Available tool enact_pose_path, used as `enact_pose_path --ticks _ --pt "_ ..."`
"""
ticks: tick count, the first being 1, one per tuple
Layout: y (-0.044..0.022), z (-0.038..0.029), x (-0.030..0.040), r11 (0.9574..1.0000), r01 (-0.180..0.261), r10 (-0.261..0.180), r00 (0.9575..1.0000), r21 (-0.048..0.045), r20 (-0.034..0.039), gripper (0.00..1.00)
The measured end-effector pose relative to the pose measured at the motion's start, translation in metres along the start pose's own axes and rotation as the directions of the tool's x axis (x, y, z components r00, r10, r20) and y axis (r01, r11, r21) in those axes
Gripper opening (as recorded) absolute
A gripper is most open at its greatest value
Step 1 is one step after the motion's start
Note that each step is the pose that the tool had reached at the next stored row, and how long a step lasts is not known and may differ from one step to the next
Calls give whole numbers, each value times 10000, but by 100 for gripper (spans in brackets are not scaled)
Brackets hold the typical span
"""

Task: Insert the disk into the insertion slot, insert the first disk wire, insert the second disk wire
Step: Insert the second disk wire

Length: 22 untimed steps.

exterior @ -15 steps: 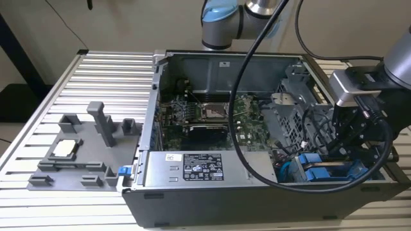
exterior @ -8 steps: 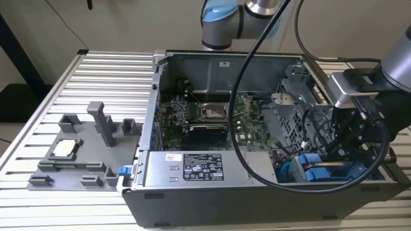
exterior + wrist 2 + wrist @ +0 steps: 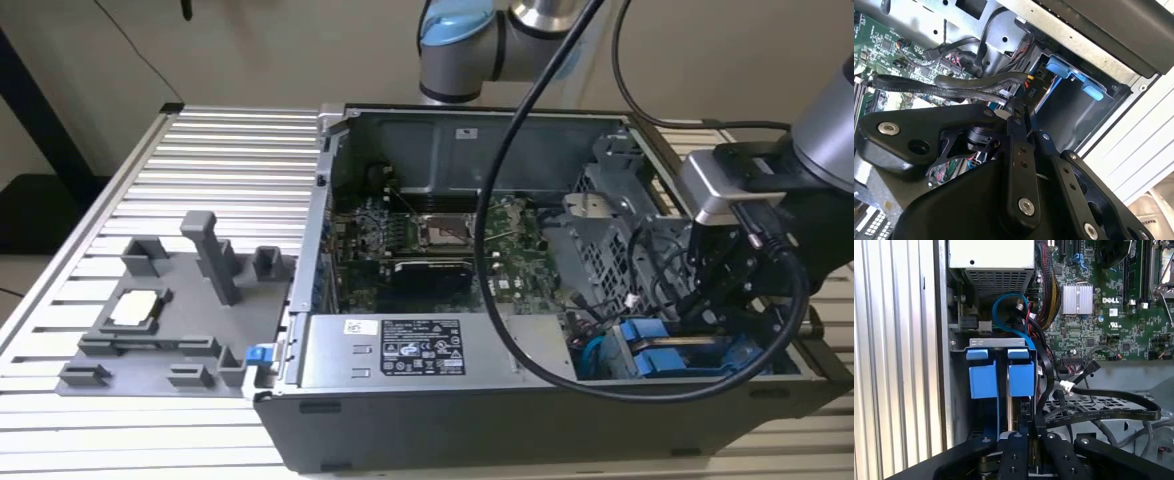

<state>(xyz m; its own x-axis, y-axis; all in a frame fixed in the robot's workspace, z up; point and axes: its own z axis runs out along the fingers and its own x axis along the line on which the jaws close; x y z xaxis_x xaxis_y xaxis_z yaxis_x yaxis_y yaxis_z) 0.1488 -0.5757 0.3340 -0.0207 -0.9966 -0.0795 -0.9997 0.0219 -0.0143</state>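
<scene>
**Blue-framed disk seated in the drive bay, gripper at a cable beside it**

Blue plastic marks the drive bay at the lower right of the exterior view, where two blue-framed carriers stand side by side inside the open computer case [image 3: 454, 400]. In the first wrist view the disk [image 3: 1021, 380] sits in its slot just beside the other blue carrier [image 3: 983, 381], both under a grey metal bracket [image 3: 999, 343].

The gripper [image 3: 1034, 432] hangs at the lower centre of the first wrist view, right below the disk. Its fingers [image 3: 1021, 125] are drawn nearly together around a black cable connector [image 3: 1029, 92], seen at the centre of the second wrist view; whether they truly pinch it I cannot tell.

Black flat cables [image 3: 1114, 412] run across the lower right of the first wrist view, and a light blue cable [image 3: 1004, 302] loops above the bay. The green motherboard [image 3: 441, 240] fills the case's middle. A grey fixture [image 3: 167, 310] rests on the ribbed table [image 3: 227, 160] at the exterior view's left.
</scene>
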Motion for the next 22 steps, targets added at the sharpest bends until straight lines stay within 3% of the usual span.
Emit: enact_pose_path --ticks 6,12,19,22 --pt "-1 -18 -1 10000 0 0 10000 -1 18 24" --pt "-8 -225 -18 10000 -2 2 10000 -10 5 24" --pt "-13 -525 -42 10000 -4 4 10000 -11 5 24" --pt "-13 -541 -43 10000 -4 4 10000 -11 7 24"
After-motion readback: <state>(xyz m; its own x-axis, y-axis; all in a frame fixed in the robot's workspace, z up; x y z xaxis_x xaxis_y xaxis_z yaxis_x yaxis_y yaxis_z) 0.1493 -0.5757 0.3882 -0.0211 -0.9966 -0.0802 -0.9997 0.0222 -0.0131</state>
